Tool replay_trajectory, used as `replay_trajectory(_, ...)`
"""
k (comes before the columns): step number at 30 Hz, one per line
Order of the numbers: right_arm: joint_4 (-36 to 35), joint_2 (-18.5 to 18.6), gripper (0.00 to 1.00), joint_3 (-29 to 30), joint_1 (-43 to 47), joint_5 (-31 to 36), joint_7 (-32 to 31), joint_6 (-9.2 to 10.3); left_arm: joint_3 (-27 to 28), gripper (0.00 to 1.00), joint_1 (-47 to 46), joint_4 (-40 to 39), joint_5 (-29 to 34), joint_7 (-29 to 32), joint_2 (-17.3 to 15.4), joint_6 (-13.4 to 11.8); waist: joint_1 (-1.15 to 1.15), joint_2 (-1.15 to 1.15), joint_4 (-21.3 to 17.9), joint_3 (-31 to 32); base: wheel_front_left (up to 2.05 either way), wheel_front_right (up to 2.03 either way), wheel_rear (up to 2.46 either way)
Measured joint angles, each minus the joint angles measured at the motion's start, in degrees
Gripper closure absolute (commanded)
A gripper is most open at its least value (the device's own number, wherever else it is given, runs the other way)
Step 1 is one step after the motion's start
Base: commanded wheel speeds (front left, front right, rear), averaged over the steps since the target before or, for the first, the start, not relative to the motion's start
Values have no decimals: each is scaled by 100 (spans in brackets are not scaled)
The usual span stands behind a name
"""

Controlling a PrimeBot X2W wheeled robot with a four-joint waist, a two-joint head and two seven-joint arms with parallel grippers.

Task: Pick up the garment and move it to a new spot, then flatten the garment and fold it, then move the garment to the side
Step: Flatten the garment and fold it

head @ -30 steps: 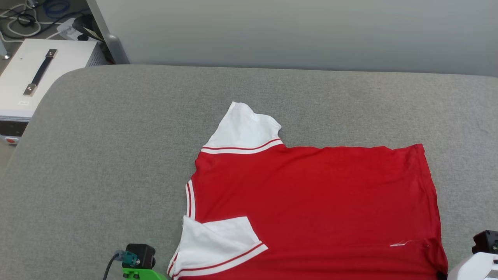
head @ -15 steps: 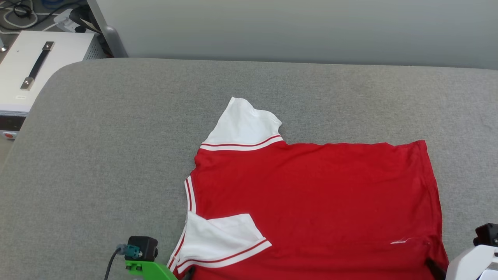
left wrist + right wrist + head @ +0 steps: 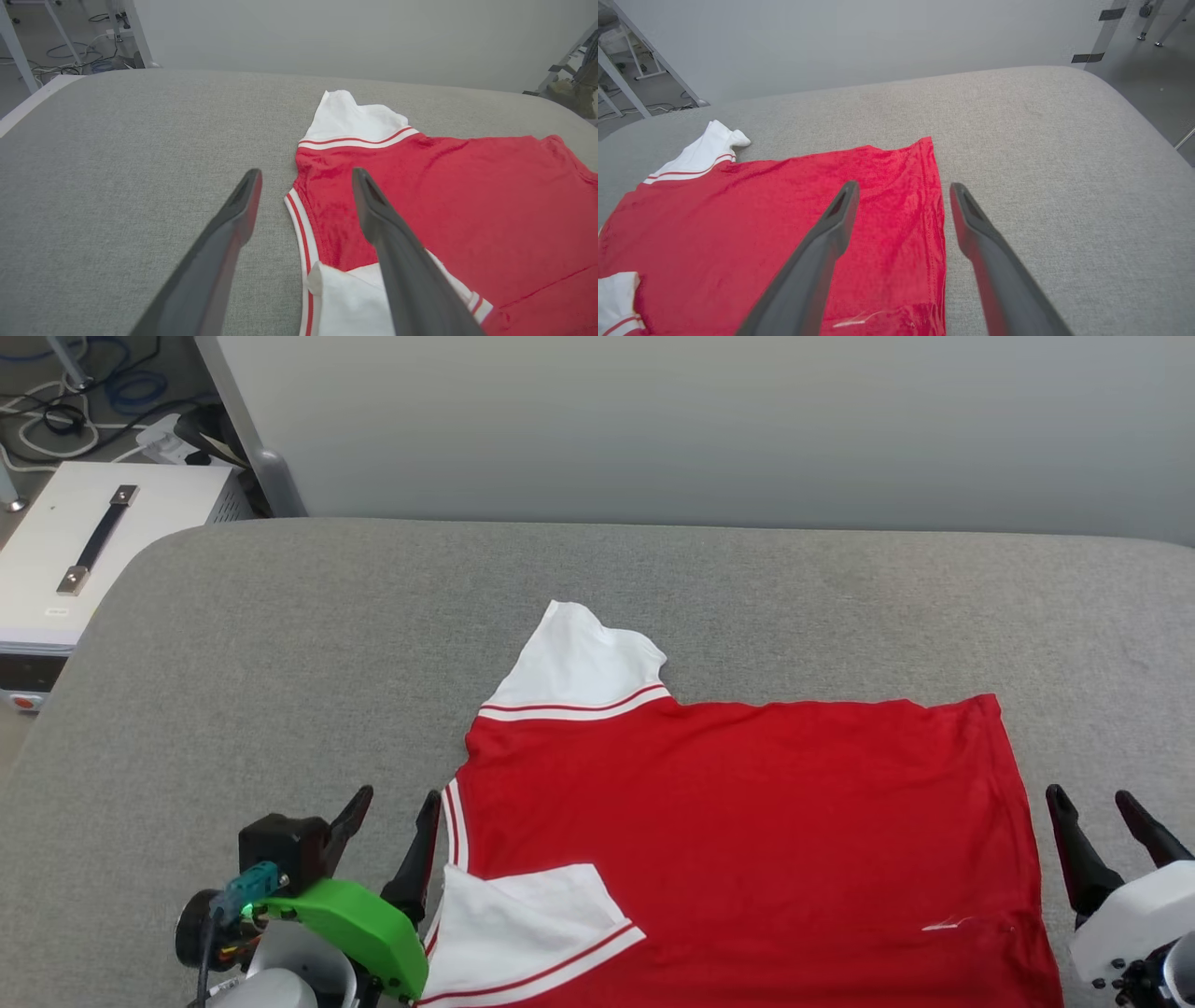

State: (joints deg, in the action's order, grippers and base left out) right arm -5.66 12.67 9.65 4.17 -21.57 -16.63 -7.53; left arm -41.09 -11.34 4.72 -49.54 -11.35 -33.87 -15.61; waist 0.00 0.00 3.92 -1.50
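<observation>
The garment (image 3: 747, 831) lies spread on the grey padded table, red body with one white sleeve (image 3: 579, 663) pointing away and the other white sleeve (image 3: 523, 924) folded onto the body near the front. My left gripper (image 3: 390, 814) stands open at the garment's collar edge (image 3: 299, 219), holding nothing. Off the garment's hem, my right gripper (image 3: 1088, 803) is open too. In the left wrist view the left gripper (image 3: 306, 175) straddles the striped collar trim. In the right wrist view the right gripper (image 3: 901, 186) hovers over the hem edge (image 3: 936, 186) of the garment (image 3: 761, 219).
The grey table (image 3: 280, 663) has bare room to the left of the garment and behind it. A white case with a black handle (image 3: 84, 541) stands off the table's far left corner, with cables (image 3: 56, 411) on the floor. A pale wall runs behind.
Both grippers have opened and come up into the head view at the garment's two ends. The camera has shifted a little. The garment lies as before.
</observation>
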Motion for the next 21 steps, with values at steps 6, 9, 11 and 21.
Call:
replay_trajectory(6,-88,-172,0,-283,2,-24,821,0,258,0,4,-131,506,-324,202,84,0,0,-74,-59,0,0,0)
replay_trajectory(9,-127,-205,0,-369,1,45,1043,0,391,0,-8,-112,712,-330,276,179,0,0,-121,-169,0,0,0)
replay_trajectory(11,-136,-227,0,-448,-23,78,1144,0,446,0,-104,-86,859,-331,282,285,0,0,-162,-257,0,0,0)
replay_trajectory(21,-145,-332,0,-831,-565,224,1260,0,174,0,-2095,527,1252,902,-103,1277,0,0,-474,-951,0,0,0)
